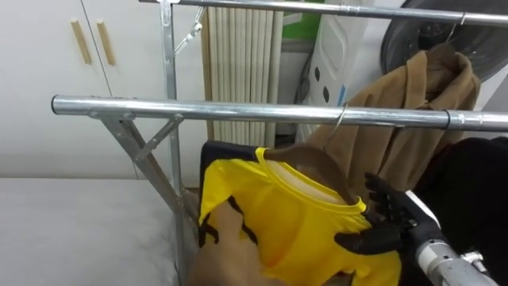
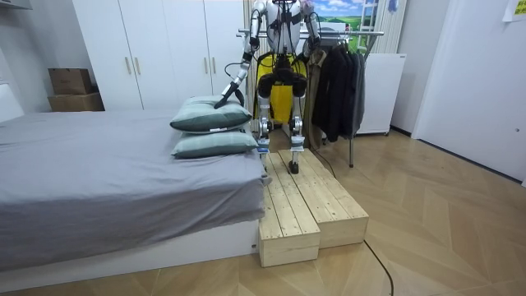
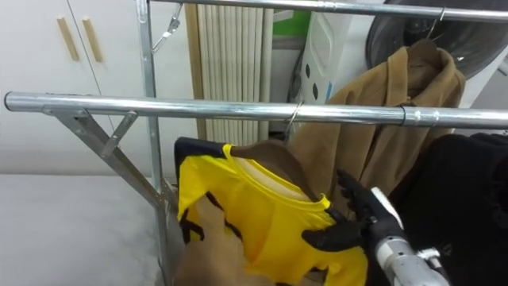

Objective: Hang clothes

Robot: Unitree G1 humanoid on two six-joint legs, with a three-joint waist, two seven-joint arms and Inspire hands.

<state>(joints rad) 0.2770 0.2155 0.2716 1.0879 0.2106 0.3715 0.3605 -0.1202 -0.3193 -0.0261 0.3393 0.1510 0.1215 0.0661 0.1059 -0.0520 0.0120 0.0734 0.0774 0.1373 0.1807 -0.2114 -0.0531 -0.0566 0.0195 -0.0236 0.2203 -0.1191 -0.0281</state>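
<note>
Up at the clothes rack, the robot's right hand (image 1: 390, 226) has thumb and fingers open at the shoulder of the yellow shirt (image 1: 286, 226), so it's not gripping it. The shirt sits on a hanger whose hook (image 1: 341, 119) is over the lower rail (image 1: 238, 110), just above and a bit left of that hand. So I'd say the hanging step is basically at its end. Next it needs to draw away gently, without tugging the shirt sideways or off the hook. Its left hand (image 2: 220, 104) hangs out over the pillows (image 2: 209, 117), too small to read.

Counting: one yellow shirt, one brown coat (image 1: 413, 111) above the right hand on the upper rail (image 1: 333, 9), one dark garment (image 1: 476, 183) just beside that hand, two rails, two pillows, and two wooden platforms (image 2: 288, 210) under its feet.
</note>
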